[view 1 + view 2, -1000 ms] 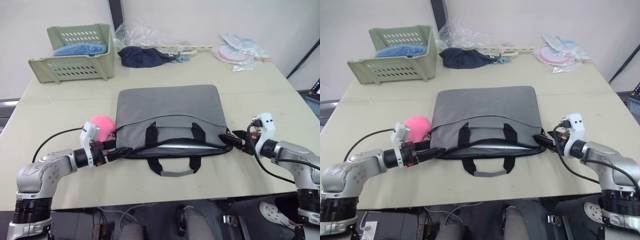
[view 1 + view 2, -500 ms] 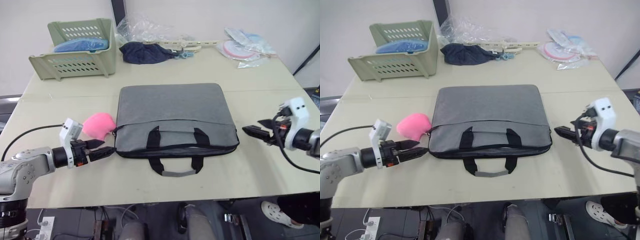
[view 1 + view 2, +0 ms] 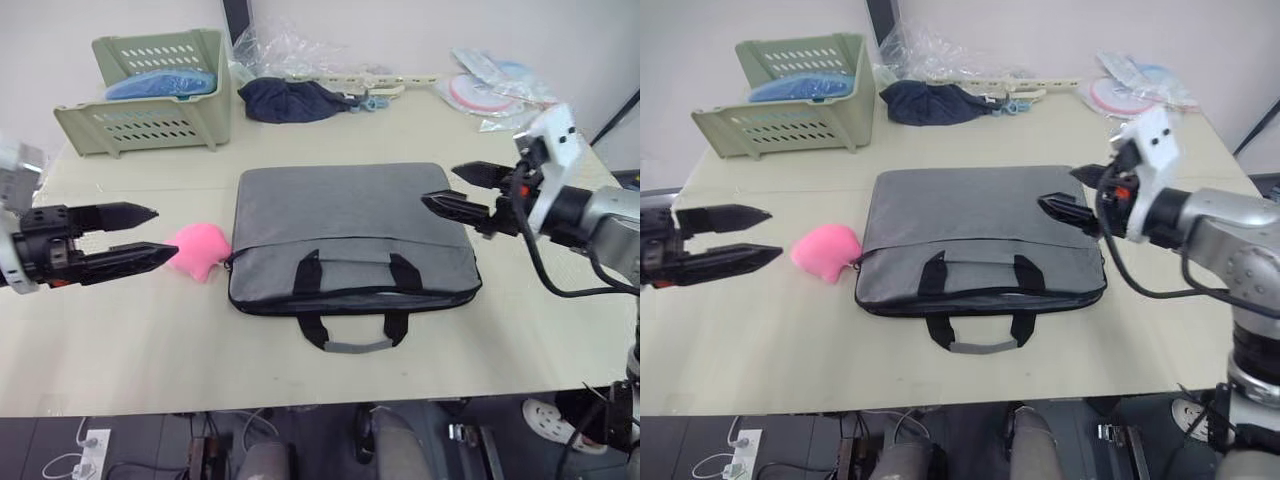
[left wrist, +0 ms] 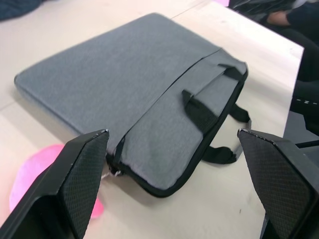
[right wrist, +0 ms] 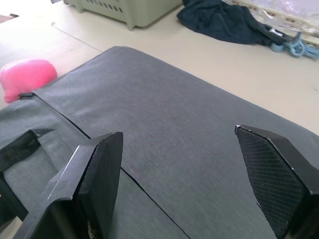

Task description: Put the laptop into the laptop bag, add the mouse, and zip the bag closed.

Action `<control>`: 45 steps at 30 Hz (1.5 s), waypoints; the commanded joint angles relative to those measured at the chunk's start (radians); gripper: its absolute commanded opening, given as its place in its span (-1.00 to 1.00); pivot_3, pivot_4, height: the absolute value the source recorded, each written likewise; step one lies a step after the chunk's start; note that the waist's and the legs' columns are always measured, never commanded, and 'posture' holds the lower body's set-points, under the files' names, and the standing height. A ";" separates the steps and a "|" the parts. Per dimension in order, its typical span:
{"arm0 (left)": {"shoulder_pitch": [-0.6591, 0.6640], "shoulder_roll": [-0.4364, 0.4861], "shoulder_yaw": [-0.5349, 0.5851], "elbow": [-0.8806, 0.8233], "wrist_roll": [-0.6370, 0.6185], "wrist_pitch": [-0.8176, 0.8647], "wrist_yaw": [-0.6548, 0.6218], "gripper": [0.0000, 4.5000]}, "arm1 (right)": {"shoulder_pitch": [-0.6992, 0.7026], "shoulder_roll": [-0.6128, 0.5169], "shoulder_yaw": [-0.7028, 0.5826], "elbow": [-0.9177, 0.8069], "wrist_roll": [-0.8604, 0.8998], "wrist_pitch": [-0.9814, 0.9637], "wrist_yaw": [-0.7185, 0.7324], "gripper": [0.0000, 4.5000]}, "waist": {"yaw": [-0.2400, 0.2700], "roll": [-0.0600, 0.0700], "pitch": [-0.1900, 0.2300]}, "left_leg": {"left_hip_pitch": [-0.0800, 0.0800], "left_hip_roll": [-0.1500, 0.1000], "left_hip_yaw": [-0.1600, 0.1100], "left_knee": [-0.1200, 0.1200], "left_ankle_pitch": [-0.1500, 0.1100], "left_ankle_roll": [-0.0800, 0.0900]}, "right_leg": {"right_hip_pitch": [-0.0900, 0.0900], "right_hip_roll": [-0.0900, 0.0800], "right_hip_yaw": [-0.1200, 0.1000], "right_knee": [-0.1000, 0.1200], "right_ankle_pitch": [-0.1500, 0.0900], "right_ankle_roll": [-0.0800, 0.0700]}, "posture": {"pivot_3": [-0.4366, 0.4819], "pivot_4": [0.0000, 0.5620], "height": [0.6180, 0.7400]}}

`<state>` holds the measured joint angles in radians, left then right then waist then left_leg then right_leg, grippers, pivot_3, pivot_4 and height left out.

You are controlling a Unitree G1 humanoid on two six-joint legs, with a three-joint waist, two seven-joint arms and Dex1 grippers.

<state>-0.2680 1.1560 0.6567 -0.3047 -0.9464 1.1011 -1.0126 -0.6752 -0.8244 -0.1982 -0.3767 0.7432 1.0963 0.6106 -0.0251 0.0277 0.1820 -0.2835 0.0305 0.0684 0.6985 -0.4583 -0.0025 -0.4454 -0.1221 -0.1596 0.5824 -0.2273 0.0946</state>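
We see the left gripper [image 3: 140, 238] with fingers apart, empty, raised beside a pink plush toy [image 3: 198, 249]. The right gripper [image 3: 455, 190] has its fingers spread too, above the far right part of the grey laptop bag [image 3: 345, 230]. The bag lies flat mid-table [image 3: 120, 330], its zip seemingly closed, handles toward us.
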 commanded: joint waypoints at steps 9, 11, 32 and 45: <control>-0.075 0.009 0.013 -0.006 -0.094 -0.011 0.019 1.00 | -0.048 0.127 0.122 0.028 -0.108 -0.169 -0.015 -0.43 | -0.008 -0.003 0.002 | 0.000 0.001 0.001 0.000 0.001 -0.001 | 0.000 0.002 0.001 0.001 0.000 0.000 | -0.05 -0.47 1.00; -0.084 0.005 0.016 -0.005 -0.107 -0.008 0.028 1.00 | -0.051 0.153 0.139 0.054 -0.128 -0.200 -0.009 -0.84 | -0.009 -0.003 0.002 | 0.000 0.001 0.001 0.000 0.001 -0.001 | 0.000 0.002 0.001 0.001 0.000 0.000 | -0.05 -0.47 1.00; -0.065 -0.038 0.026 -0.029 -0.189 -0.005 0.107 1.00 | -0.147 0.423 0.370 0.612 -0.377 -0.698 0.261 -0.96 | -0.041 -0.003 0.002 | 0.003 0.001 0.000 0.001 0.001 -0.002 | -0.001 0.003 0.000 0.003 0.000 0.000 | -0.05 -0.47 1.00; 0.018 -0.047 0.090 -0.070 -0.232 0.003 0.169 1.00 | -0.128 0.509 0.413 0.897 -0.475 -0.872 0.396 -0.96 | -0.065 -0.004 0.001 | 0.004 0.001 -0.002 0.002 0.001 -0.002 | 0.000 0.002 0.001 0.005 0.000 -0.001 | -0.05 -0.47 1.00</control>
<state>-0.2544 1.1052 0.7075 -0.3513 -1.1644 1.1125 -0.8492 -0.8453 -0.3250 0.1868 0.4745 0.3048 0.2271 0.9748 -0.0897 0.0237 0.1831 -0.2795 0.0318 0.0664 0.7006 -0.4569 -0.0048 -0.4455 -0.1197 -0.1582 0.5875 -0.2275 0.0941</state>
